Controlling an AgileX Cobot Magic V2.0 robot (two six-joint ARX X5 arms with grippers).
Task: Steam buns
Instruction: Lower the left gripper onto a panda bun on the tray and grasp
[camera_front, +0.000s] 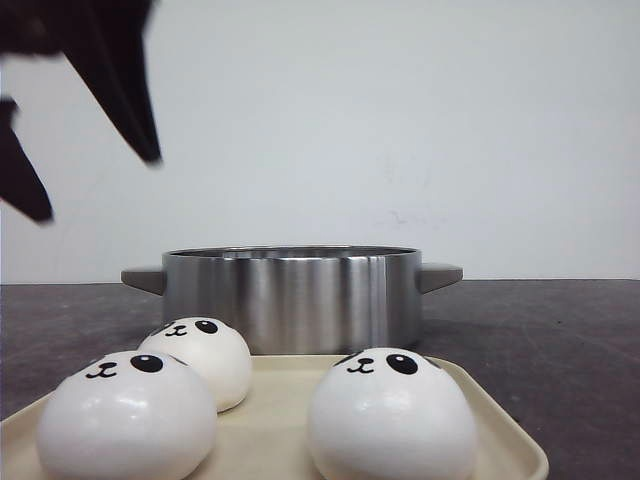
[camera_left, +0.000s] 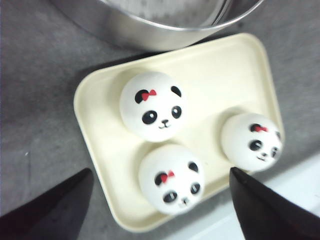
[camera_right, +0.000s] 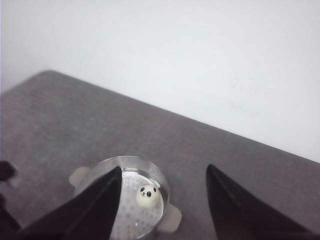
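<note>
Three white panda buns sit on a cream tray (camera_front: 268, 425): one at the front left (camera_front: 128, 415), one behind it (camera_front: 200, 355), one at the right (camera_front: 390, 420). A steel pot (camera_front: 290, 295) stands right behind the tray. My left gripper (camera_front: 97, 187) hangs open high above the tray's left side. Its wrist view looks down on the buns (camera_left: 152, 105) (camera_left: 171, 178) (camera_left: 251, 141), with its open gripper (camera_left: 161, 170) empty. My right gripper (camera_right: 164, 167) is open and empty far above the pot (camera_right: 145, 220), which holds one bun (camera_right: 148, 195).
The pot has grey side handles (camera_front: 440, 275) and a perforated floor. The dark grey tabletop (camera_front: 560, 340) runs back to a white wall (camera_front: 400, 120). A white strip (camera_left: 285, 210) borders the table beside the tray's near edge.
</note>
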